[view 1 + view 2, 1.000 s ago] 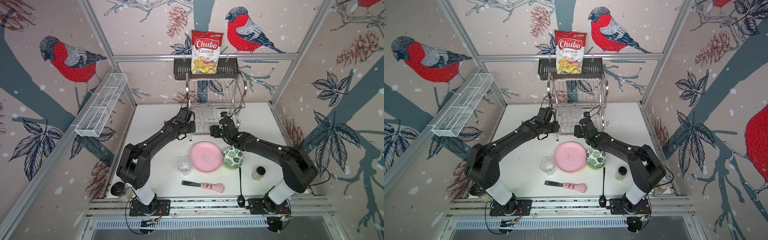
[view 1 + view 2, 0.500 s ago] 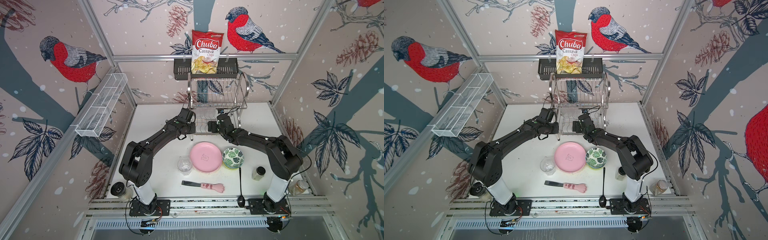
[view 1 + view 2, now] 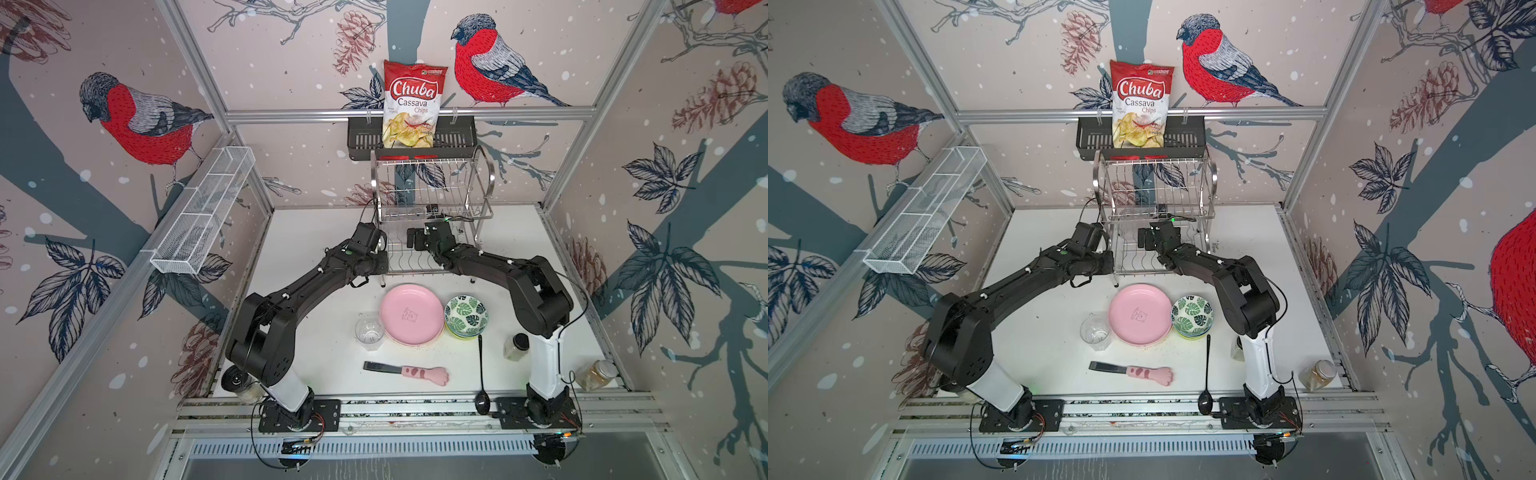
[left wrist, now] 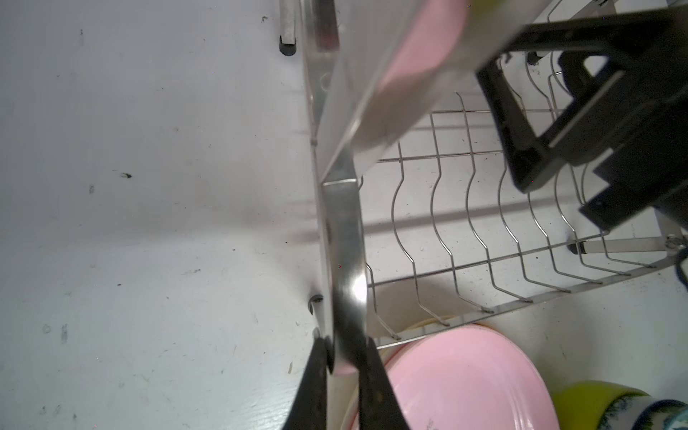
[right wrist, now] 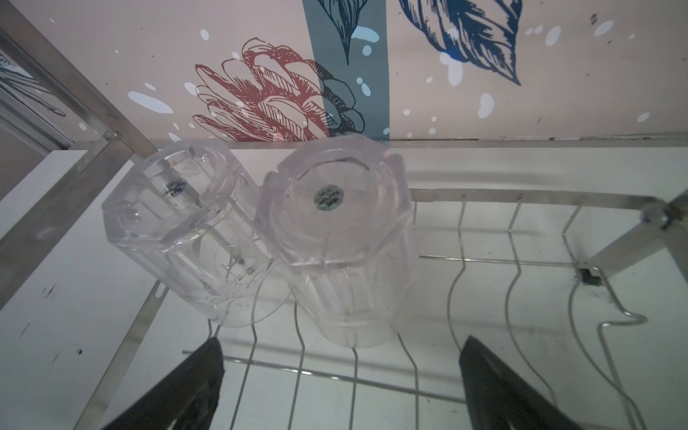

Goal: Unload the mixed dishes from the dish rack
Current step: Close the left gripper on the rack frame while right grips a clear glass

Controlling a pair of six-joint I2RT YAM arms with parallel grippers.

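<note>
We enter the white table (image 3: 303,332) first. It carries both arms and all the loose ware.

Dish rack (image 3: 430,185): two tiers of steel wire, upright at the table's far edge against the back wall. Its lower tier holds two clear glasses.

White mesh tray (image 3: 203,216): long, hung on the left wall's rail.

Black slotted basket (image 3: 361,141): hung on the back rail just above the rack, with a Chuba cassava chips bag (image 3: 411,104) standing in it.

Left gripper (image 4: 346,357): we find it pinching the rack's flat steel side strip (image 4: 344,242) at the left end of the lower tier.

Right gripper (image 5: 342,340): reached into the lower tier and spread wide, its fingers (image 5: 201,379) touching no glass.

Pink plate (image 3: 411,316): flat on the table in front of the rack. The left wrist view shows a cream-yellow plate (image 4: 424,323) under it.

Green-leaf bowl (image 3: 466,316): against the pink plate's right edge, nested in a lime bowl (image 3: 461,336).

Nearer glass (image 5: 335,238): upside down on the wires, just ahead of the right gripper's gap.

Tilted glass (image 5: 178,231): upside down too, leaning, close beside the nearer glass — we cannot tell whether they touch.

Table glass (image 3: 369,330): upright, just left of the pink plate.

Black spoon (image 3: 481,374): lying lengthwise below the bowls, bowl end toward the front rail.

Pink paw-handled tool (image 3: 415,371): lying flat below the plate.

Small black-lidded jar (image 3: 515,345): upright, right of the spoon.
</note>
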